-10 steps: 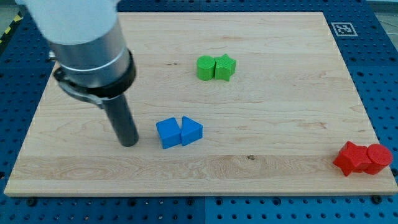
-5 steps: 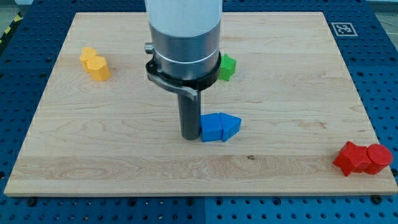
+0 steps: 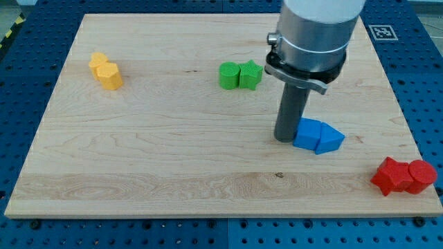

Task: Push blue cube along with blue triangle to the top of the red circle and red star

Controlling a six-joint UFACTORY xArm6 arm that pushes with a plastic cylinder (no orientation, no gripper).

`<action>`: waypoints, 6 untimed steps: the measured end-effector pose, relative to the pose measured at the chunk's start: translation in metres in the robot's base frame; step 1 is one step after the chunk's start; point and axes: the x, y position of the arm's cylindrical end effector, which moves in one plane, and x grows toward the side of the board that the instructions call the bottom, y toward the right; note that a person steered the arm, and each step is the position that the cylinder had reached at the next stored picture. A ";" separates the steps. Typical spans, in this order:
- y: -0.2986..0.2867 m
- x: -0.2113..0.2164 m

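The blue cube (image 3: 307, 134) and the blue triangle (image 3: 331, 140) lie touching, side by side, right of the board's middle. My tip (image 3: 284, 139) rests against the cube's left side. The red star (image 3: 390, 175) and the red circle (image 3: 421, 176) sit together at the board's bottom right corner, below and to the right of the blue pair.
A green circle (image 3: 228, 75) and green star (image 3: 250, 74) stand together at top centre. Two yellow blocks (image 3: 105, 70) sit at top left. The wooden board (image 3: 138, 173) ends just right of the red blocks. The arm's wide grey body hangs over the upper right.
My tip has swept from the board's left to the right, pushing the blue cube and triangle together toward the red blocks. The other blocks have not moved.
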 end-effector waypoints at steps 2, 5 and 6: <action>0.031 0.001; 0.090 0.018; 0.114 0.018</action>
